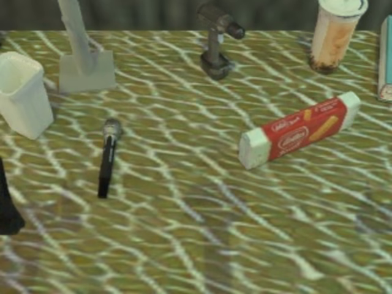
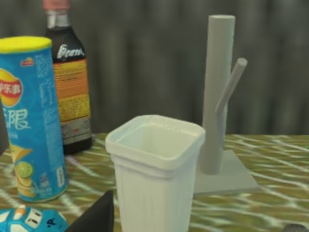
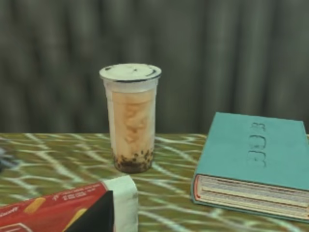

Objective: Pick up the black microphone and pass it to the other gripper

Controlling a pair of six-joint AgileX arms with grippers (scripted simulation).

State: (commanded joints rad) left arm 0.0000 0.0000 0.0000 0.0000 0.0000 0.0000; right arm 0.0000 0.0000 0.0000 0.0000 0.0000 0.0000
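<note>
Still untouched, the black microphone (image 1: 108, 158) is lying flat just right of the white bin (image 1: 23, 92), mesh head pointing away, so it's reachable for the left gripper (image 1: 7, 211) parked nearby; claw state I can't tell. Right gripper (image 3: 94, 215): same, idle by the biscuit pack (image 1: 298, 129).

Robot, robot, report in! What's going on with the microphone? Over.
Black microphone lying untouched on the table's left side. Left gripper at the left edge, away from it; right gripper out of the top view. White cup nearby, not blocking.
</note>
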